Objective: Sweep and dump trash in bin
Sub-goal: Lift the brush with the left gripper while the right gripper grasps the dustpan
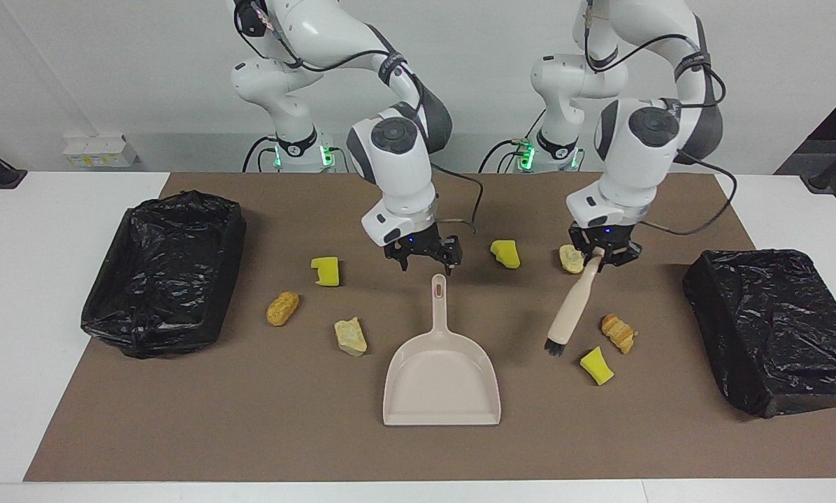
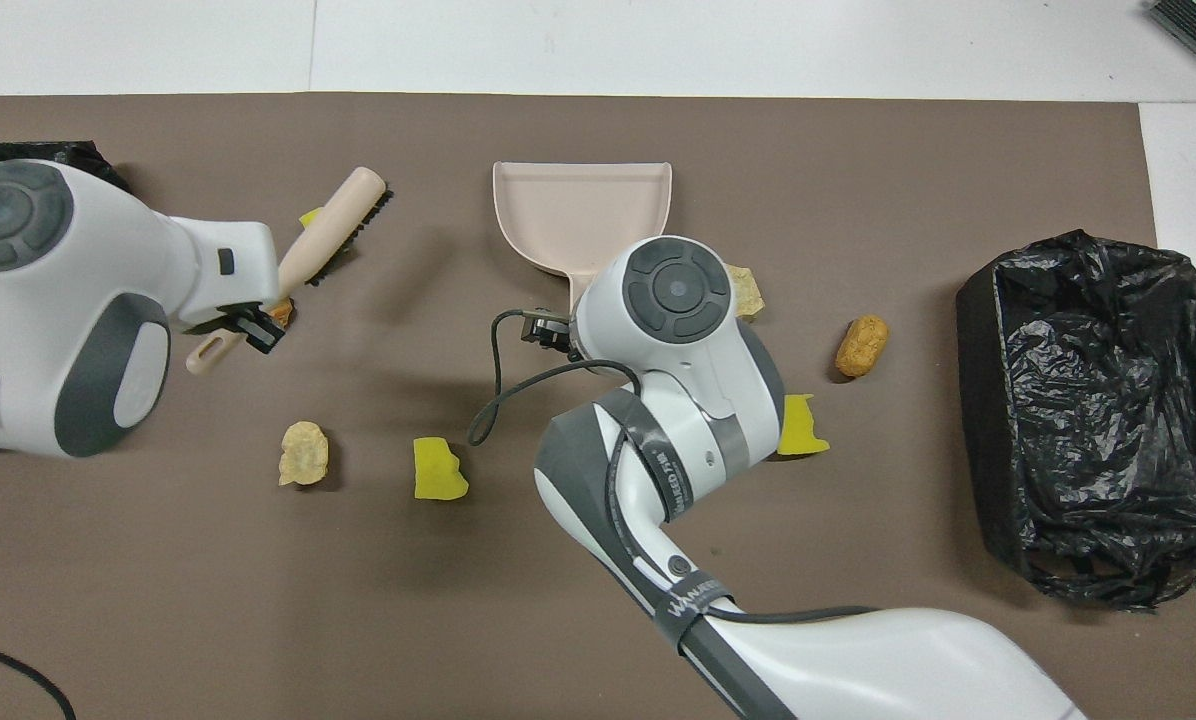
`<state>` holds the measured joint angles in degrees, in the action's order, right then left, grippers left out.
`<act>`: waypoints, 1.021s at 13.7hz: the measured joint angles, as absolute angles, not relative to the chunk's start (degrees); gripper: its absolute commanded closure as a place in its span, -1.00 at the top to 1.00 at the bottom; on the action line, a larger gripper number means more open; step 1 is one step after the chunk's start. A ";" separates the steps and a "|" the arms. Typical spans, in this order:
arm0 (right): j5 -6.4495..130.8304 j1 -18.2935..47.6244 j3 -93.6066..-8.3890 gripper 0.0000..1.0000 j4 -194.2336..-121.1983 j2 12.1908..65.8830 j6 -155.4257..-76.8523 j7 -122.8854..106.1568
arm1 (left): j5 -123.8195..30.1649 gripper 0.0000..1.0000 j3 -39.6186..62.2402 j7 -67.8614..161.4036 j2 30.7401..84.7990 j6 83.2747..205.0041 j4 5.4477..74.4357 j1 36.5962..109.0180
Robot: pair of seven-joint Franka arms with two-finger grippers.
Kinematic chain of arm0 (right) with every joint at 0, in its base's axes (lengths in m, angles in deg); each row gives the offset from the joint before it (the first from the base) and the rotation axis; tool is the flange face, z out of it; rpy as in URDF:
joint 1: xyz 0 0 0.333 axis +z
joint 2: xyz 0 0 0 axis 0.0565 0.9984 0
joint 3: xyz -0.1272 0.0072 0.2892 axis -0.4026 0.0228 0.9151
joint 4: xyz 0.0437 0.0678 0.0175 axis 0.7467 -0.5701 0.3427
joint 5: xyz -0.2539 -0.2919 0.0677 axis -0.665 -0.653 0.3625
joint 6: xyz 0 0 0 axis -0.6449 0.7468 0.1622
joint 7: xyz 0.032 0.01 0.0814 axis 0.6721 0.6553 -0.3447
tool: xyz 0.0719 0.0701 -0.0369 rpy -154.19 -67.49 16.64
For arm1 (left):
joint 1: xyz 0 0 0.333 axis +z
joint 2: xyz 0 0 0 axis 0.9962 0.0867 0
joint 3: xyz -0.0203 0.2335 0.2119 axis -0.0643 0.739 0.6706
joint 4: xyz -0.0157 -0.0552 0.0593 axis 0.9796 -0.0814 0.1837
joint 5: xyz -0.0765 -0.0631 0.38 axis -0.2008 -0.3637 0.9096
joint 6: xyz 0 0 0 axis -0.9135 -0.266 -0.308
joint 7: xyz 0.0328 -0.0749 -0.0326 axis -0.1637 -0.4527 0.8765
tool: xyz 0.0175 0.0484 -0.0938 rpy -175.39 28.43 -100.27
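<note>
My left gripper (image 1: 599,257) is shut on the handle of the beige brush (image 1: 570,311), (image 2: 330,232). The brush slants down, and its black bristles (image 1: 552,346) are well above the mat beside a striped orange-brown lump (image 1: 618,332) and a yellow chunk (image 1: 597,366). More trash lies around: a yellow chunk (image 1: 505,253), a beige lump (image 1: 571,258), a yellow chunk (image 1: 326,271), an orange-brown lump (image 1: 282,308) and a tan lump (image 1: 351,336). My right gripper (image 1: 427,265) hangs open just over the handle of the beige dustpan (image 1: 440,381), (image 2: 583,210).
A bin lined with a black bag (image 1: 163,272), (image 2: 1088,420) stands at the right arm's end of the brown mat. A second black-bagged bin (image 1: 774,328) stands at the left arm's end. In the overhead view the right arm's wrist (image 2: 676,290) covers the dustpan's handle.
</note>
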<state>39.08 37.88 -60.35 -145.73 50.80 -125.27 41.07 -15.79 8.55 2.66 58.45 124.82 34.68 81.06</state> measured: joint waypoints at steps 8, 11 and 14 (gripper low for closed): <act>36.41 36.75 -61.11 0.74 -143.85 53.98 -128.51 30.22 | -9.39 -1.00 8.47 -25.26 78.94 129.96 11.51 88.51; 36.41 36.94 -60.98 0.57 -143.83 53.99 -130.21 30.09 | -9.04 -1.00 8.43 -33.83 81.42 130.57 9.59 90.17; 36.40 37.40 -60.95 0.13 -144.04 54.49 -131.06 29.59 | -7.03 -1.00 7.86 -38.84 82.83 130.68 9.59 90.11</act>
<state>36.40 37.40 -60.95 -144.04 54.49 -131.06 29.59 -7.03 7.86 -38.84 82.83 130.68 9.59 90.11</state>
